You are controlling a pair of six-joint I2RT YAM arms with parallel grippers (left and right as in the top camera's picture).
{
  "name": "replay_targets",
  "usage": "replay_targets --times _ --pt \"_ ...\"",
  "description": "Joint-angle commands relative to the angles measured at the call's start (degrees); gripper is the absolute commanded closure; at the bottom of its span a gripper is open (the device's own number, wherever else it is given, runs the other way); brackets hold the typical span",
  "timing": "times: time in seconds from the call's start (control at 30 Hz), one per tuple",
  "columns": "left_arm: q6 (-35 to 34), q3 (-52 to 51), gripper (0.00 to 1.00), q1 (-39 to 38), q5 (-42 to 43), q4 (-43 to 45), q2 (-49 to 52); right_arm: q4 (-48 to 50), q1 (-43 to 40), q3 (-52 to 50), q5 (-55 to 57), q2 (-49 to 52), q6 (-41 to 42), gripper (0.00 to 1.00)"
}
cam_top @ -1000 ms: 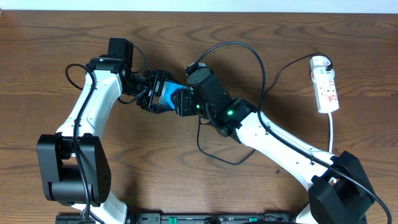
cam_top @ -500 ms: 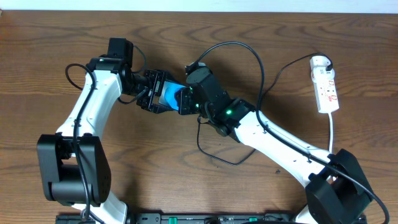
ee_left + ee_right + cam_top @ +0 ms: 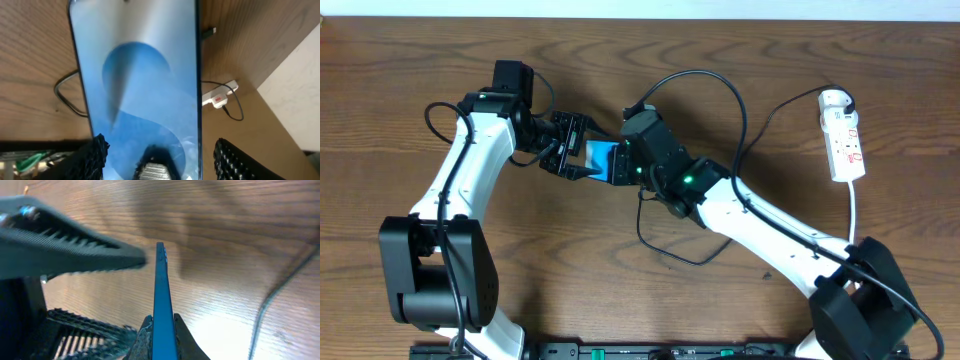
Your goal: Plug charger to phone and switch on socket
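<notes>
The phone [image 3: 598,155] with its light blue screen is held on edge above the table between my two grippers. My right gripper [image 3: 618,165] is shut on its right end; the right wrist view shows the fingers [image 3: 161,330] clamped on the thin blue edge [image 3: 161,280]. My left gripper [image 3: 576,150] is open around the phone's left end; in the left wrist view its fingers [image 3: 162,147] stand apart from the screen [image 3: 135,75]. The black charger cable [image 3: 705,72] loops behind the right arm, its tip [image 3: 209,32] lying loose on the table. The white socket strip [image 3: 844,140] lies far right.
The strip's thick white cord [image 3: 855,215] runs toward the front right. The black cable [image 3: 665,250] also loops on the table under the right arm and shows in the right wrist view [image 3: 280,290]. The strip shows small in the left wrist view [image 3: 220,95].
My left gripper's fingers have closed slightly but stay open around the phone. The right gripper has just shut on the phone.
</notes>
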Motion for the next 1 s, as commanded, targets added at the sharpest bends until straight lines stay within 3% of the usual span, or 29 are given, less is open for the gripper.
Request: replay_targets --times 0.0,0.2,0.33,0.6,0.97 --pt "10.56 1.31 0.31 0.04 0.74 -0.20 -0.90 -1.75 -3.61 0.22 0.92 -6.36 4.63 0.99" --pt "26.67 1.31 0.31 0.04 7.58 1.90 -0.90 -6.21 -9.53 0.22 0.68 -13.66 11.80 0.99" --pt "31.41 1.31 0.31 0.04 16.65 6.47 -0.90 -7.67 -12.50 0.20 0.70 -17.40 18.29 0.99" --pt "30.42 1.31 0.31 0.04 31.08 16.41 -0.90 -5.70 -15.61 -0.63 0.55 -19.30 26.53 0.99" --pt "19.02 1.33 0.31 0.11 34.82 26.93 -0.94 23.21 -15.72 -15.54 -2.80 -19.41 33.29 0.99"
